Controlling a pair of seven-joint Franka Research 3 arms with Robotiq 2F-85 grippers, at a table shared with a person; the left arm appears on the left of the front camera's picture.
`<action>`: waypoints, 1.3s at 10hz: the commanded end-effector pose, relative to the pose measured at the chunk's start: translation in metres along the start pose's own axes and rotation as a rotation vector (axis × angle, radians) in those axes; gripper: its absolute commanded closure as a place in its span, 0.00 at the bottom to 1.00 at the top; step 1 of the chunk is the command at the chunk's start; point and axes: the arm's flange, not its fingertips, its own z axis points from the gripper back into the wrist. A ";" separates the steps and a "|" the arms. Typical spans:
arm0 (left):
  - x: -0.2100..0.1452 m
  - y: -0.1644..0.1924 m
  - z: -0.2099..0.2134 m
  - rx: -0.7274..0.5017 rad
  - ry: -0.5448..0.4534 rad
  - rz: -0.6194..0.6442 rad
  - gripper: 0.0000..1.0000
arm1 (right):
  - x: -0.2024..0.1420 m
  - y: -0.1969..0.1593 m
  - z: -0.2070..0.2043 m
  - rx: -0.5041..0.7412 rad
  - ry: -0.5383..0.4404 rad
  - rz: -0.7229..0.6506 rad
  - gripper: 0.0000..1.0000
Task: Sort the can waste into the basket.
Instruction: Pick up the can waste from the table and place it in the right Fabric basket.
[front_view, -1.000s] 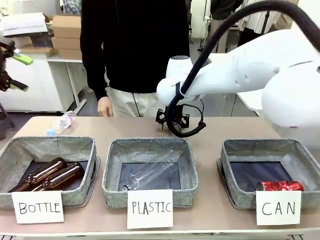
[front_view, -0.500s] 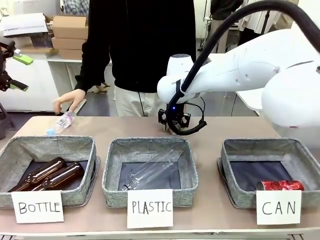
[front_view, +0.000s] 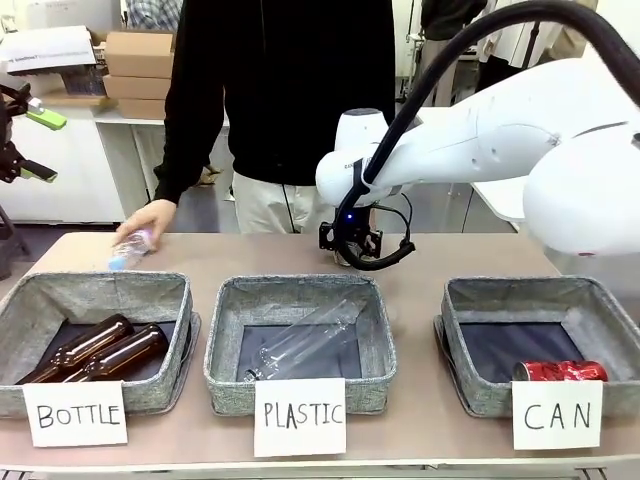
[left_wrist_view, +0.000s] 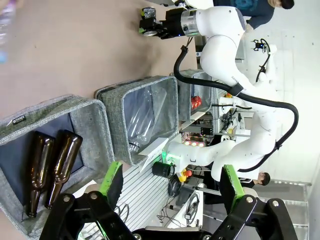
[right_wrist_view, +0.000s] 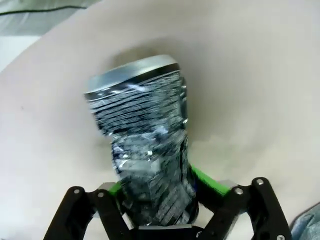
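One red can (front_view: 560, 371) lies in the CAN basket (front_view: 470, 300); my right gripper (right_wrist_view: 165, 212) is clamped on the silver can (right_wrist_view: 145, 150), left gripper (left_wrist_view: 167, 182) wide, empty.

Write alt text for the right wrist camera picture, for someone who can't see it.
A robot's right gripper, with black fingers and green pads, is closed on a crumpled silver can with dark print. The can points away from the camera above a plain beige table.
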 end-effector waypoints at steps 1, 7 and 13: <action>-0.002 -0.002 0.002 0.010 0.005 0.001 0.00 | 0.004 -0.004 0.004 0.007 0.015 0.009 1.00; -0.002 -0.002 0.002 0.010 0.005 0.001 0.00 | -0.020 -0.048 0.066 0.079 0.066 0.082 1.00; -0.002 -0.002 0.002 0.010 0.005 0.001 0.00 | -0.126 -0.286 0.180 0.230 0.199 0.450 1.00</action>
